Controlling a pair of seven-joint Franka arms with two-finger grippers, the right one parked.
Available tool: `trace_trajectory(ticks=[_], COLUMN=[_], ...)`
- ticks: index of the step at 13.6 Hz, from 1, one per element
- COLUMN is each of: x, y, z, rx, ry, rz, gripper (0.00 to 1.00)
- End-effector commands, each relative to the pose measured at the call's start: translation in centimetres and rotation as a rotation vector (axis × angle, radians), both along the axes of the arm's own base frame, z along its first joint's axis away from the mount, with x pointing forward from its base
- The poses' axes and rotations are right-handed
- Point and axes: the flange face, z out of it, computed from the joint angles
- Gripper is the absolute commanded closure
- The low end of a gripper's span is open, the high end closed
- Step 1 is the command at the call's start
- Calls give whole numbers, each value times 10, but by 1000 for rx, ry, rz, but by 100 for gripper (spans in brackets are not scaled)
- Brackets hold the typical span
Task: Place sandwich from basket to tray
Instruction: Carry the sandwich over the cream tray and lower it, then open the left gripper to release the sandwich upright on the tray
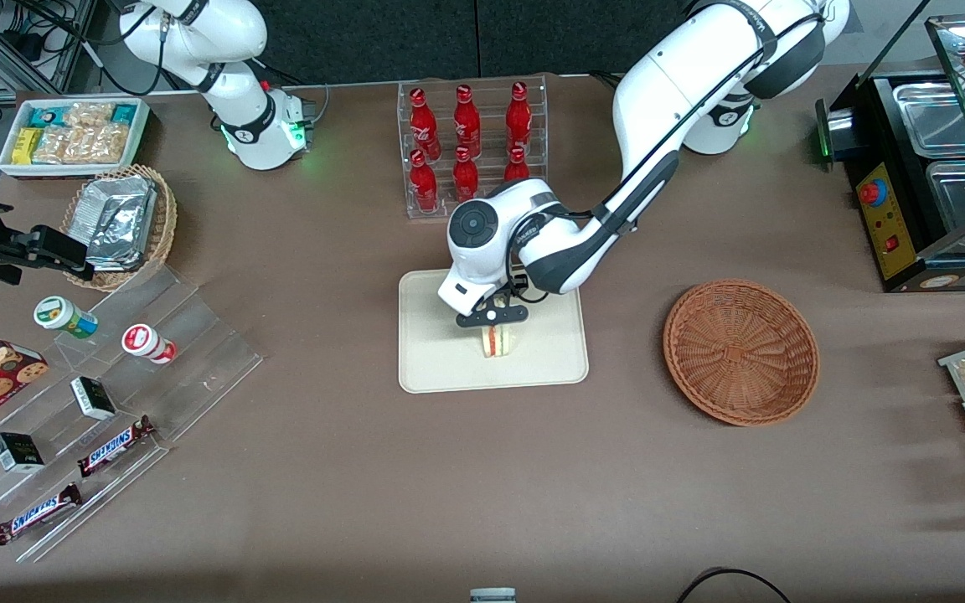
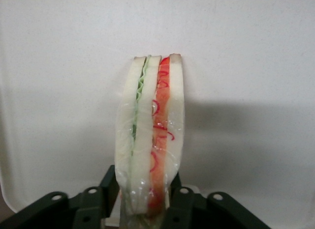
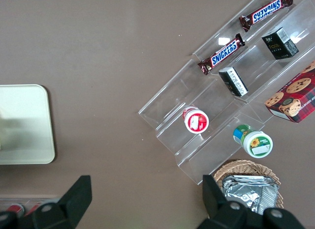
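The sandwich (image 1: 496, 341) is a wedge of white bread with red and green filling stripes, wrapped in clear film. It stands on edge over the middle of the cream-white tray (image 1: 432, 368). My gripper (image 1: 492, 322) is directly above it, shut on the sandwich (image 2: 150, 135) with a black finger (image 2: 109, 186) pressed against each bread face. Whether the sandwich's lower edge touches the tray (image 2: 256, 67) I cannot tell. The reddish-brown wicker basket (image 1: 740, 350) lies on the table toward the working arm's end, beside the tray, with nothing in it.
A clear rack of red bottles (image 1: 470, 138) stands just past the tray, farther from the front camera. Toward the parked arm's end are a clear stepped stand with snacks (image 1: 89, 410), a tan basket of foil packets (image 1: 121, 224) and a white snack bin (image 1: 72, 134). A black food warmer (image 1: 926, 167) stands near the working arm.
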Motion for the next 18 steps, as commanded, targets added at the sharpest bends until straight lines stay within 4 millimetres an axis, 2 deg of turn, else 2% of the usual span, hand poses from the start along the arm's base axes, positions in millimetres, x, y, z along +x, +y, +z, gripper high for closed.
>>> trace_trajectory(ticks=[1, 2, 5, 8, 9, 11, 14, 18], x=[9, 11, 6, 17, 24, 36, 46, 60], y=[-1, 4, 20, 69, 90, 133, 180, 249], z=[29, 47, 129, 203, 222, 255, 292, 328], rx=[6, 30, 67, 116, 133, 151, 141, 132], ry=[-38, -48, -86, -87, -76, -44, -23, 18], rz=[38, 88, 189, 244, 235, 221, 187, 105], gripper=[0, 0, 0, 0, 0, 0, 0, 0])
